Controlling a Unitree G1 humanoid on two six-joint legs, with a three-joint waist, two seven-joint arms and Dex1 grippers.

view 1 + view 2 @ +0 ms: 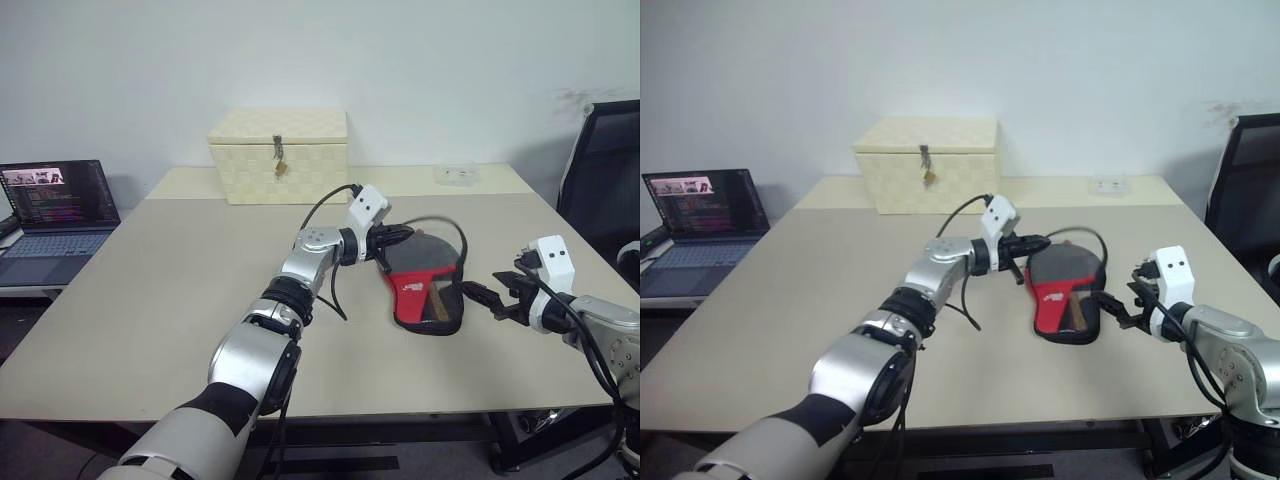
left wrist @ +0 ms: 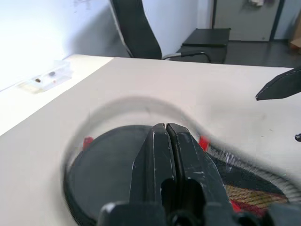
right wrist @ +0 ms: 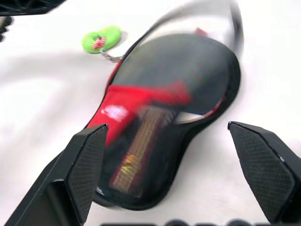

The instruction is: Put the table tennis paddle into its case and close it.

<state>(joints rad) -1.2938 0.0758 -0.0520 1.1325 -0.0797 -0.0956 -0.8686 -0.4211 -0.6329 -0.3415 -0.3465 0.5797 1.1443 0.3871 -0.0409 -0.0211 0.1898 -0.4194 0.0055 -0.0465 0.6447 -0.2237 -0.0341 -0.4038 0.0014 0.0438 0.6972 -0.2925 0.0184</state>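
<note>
- The case [image 1: 428, 290] lies on the bench [image 1: 180, 290]; soft, light fabric that I judge will shift if pushed. The green zipper pull [image 3: 101, 39] looks the best hold.
- The paddle [image 3: 188, 75] sits inside it, handle under the mesh; stiff and light.
- My left hand [image 1: 400, 238] is closed at the case's far edge; whether it pinches anything I cannot tell.
- My right hand [image 3: 178, 165] is spread wide, empty, just beside the case.

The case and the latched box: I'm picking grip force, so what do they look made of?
The case looks like soft black fabric with a red panel and mesh pocket, matte. The cream box seems woven, with a checkered texture and small metal latch; likely stiff.
</note>
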